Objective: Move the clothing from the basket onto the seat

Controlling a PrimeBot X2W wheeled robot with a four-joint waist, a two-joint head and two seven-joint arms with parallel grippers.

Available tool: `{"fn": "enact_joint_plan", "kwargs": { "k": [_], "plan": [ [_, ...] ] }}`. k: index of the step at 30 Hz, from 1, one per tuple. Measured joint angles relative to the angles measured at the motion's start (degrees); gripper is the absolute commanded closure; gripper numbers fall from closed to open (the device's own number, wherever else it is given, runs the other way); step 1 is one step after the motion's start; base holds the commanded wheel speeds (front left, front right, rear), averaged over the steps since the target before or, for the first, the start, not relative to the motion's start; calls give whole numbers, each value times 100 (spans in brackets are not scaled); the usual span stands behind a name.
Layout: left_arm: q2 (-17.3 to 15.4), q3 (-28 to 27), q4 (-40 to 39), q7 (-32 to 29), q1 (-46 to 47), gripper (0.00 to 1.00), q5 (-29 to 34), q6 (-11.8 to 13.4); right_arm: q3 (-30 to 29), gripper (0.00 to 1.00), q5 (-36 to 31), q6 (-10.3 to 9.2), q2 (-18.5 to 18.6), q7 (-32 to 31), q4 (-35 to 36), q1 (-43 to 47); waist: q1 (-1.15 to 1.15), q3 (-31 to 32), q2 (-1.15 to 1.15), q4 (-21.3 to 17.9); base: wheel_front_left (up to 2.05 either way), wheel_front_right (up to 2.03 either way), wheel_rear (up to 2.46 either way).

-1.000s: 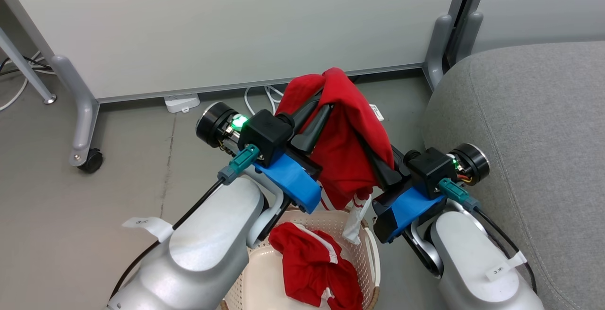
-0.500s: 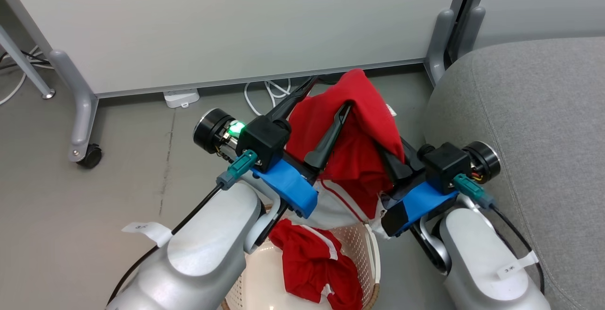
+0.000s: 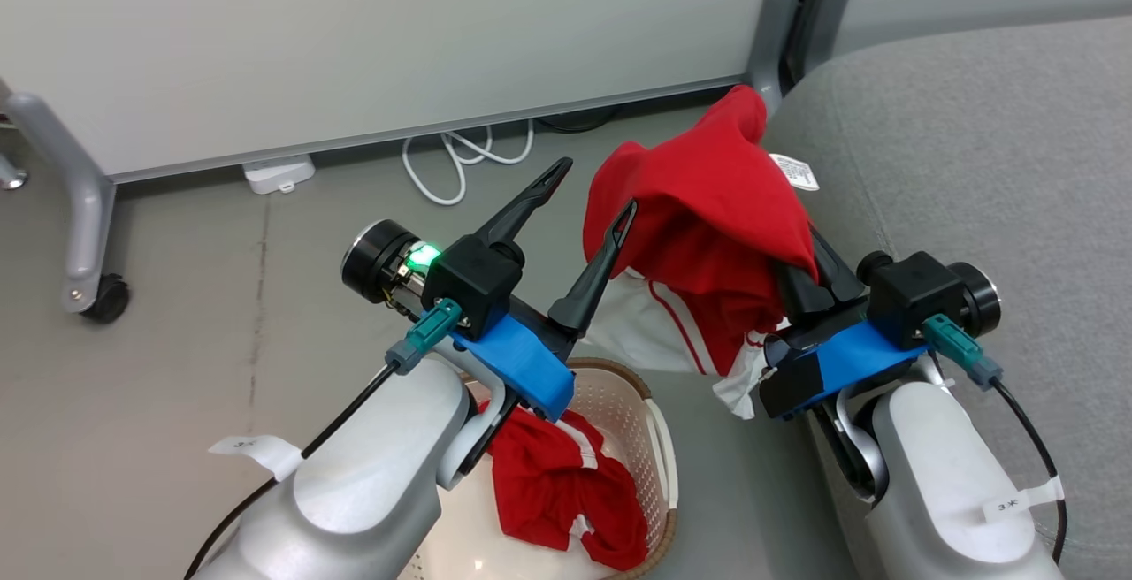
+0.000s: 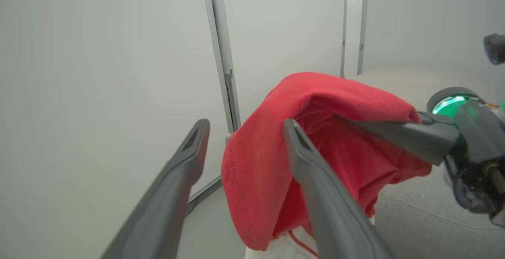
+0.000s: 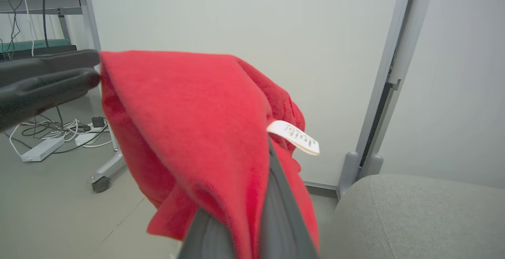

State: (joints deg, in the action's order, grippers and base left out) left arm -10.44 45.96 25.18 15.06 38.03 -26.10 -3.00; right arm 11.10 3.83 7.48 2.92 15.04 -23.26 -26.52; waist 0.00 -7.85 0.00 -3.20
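One red garment hangs draped over my right gripper, which is shut on it; the cloth hides the fingertips. It hangs in the air beside the rounded left edge of the grey seat. In the right wrist view the garment covers my dark finger, and its white label sticks out. My left gripper is open with nothing between its fingers, just left of the garment. The second red garment lies in the cream basket below my left forearm.
A white partition panel on grey wheeled legs stands behind. White cables and a power strip lie on the grey floor at its foot. A second panel post stands by the seat's corner.
My left gripper has let go of the garment and now stands open beside it. My right gripper has carried the garment rightward toward the seat. The head camera has turned right.
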Motion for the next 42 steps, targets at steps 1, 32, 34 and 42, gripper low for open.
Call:
{"fn": "enact_joint_plan", "kwargs": {
  "k": [1, 32, 34, 42],
  "plan": [
    [-11, -9, -44, 0, -15, 0, 10, 1, -38, 100, -2, 0, 0, 1, 27, 19, 0, -18, 0, -45, 0, 0, 0],
    [20, -86, -274, 1, -224, 0, 259, -149, -921, 100, 46, 0, -1, 0, 656, 669, 0, -259, 0, -1447, 0, 0, 0],
    [32, -69, -260, 1, -224, 0, 291, -157, -958, 100, 46, 0, -3, 0, 699, 717, 0, -278, 0, -1507, 0, 0, 0],
    [68, -46, -219, 1, -220, 0, 342, -192, -1051, 100, 88, 0, -2, 1, 948, 833, 0, -358, 0, -1670, 0, 0, 0]
  ]
}}
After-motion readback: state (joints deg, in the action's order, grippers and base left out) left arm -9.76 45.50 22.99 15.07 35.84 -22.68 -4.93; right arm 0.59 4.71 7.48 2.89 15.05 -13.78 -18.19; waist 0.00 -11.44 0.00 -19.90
